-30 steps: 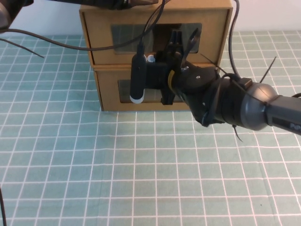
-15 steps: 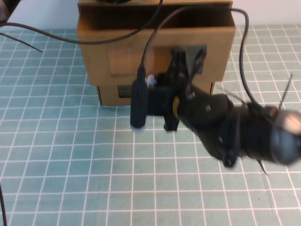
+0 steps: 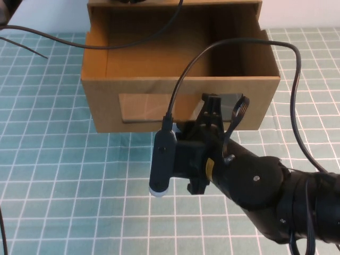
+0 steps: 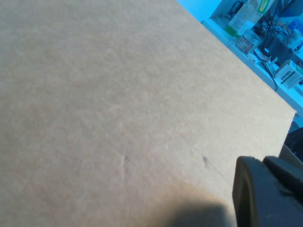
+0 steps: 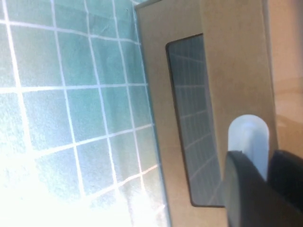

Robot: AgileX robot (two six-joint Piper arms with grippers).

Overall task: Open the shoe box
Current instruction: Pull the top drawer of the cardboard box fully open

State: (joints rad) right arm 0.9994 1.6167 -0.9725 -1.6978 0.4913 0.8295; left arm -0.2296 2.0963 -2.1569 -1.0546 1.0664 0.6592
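The brown cardboard shoe box [image 3: 175,5] stands at the back of the table. Its upper drawer [image 3: 159,87] is slid far out toward me, and its inside shows no contents. The drawer front has a dark window [image 3: 143,109]; the window [image 5: 189,118] in the right wrist view is the lower drawer's. My right gripper [image 3: 212,103] is at the drawer front, shut on a small whitish pull tab [image 5: 248,135] between its fingers [image 5: 241,179]. The left gripper [image 4: 262,163] rests shut on the box's flat top [image 4: 118,94]. The drawer hides the box's lower part.
A green mat with white grid lines [image 3: 64,186] covers the table. Black cables [image 3: 32,37] run across the back left, and another cable [image 3: 289,53] loops over the drawer's right side. My right arm [image 3: 276,202] fills the near right.
The right gripper has drawn back toward me with the tab, and the upper drawer has slid out of the box, exposing its inside. The left gripper stays on the box top.
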